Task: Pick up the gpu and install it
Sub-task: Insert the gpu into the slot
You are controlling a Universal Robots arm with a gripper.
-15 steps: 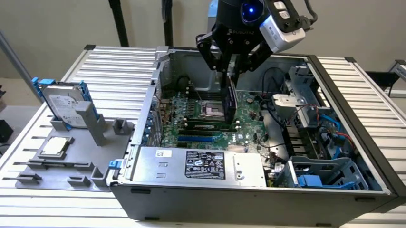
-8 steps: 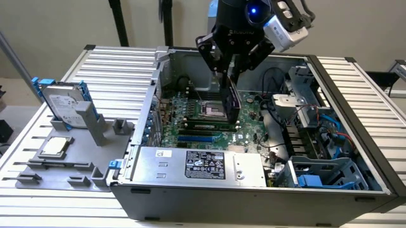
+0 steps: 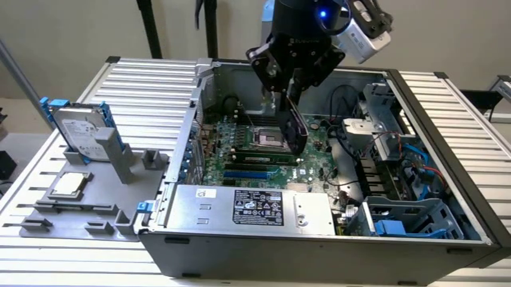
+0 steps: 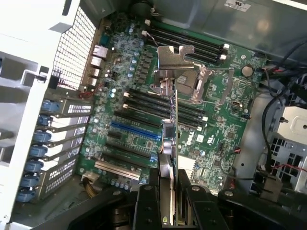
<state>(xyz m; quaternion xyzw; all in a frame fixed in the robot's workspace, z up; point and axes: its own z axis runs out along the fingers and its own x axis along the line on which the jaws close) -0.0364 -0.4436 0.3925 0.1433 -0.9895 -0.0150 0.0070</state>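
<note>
The gripper (image 3: 289, 89) is clamping the gpu (image 3: 298, 128) on edge, holding it above the motherboard (image 3: 318, 156) inside the open case (image 3: 319, 254). A hard drive (image 3: 80, 128) is standing outside the case.

The arm (image 3: 307, 18) is running off the exterior view's upper edge, so its upper part is going unseen. The gpu (image 3: 297, 128), hanging from the gripper (image 3: 288, 92), is covering part of the motherboard (image 3: 239, 134) and the side of the socket (image 3: 267, 139) behind it. Print on the power supply label (image 3: 258, 207) and on the hard drive (image 3: 80, 128), at the exterior view's left, is coming out too small to read. In the wrist view the gpu is showing edge-on, both faces hiding from the camera, and the fingers (image 4: 144, 206) are being cut by the picture's edge.
</note>
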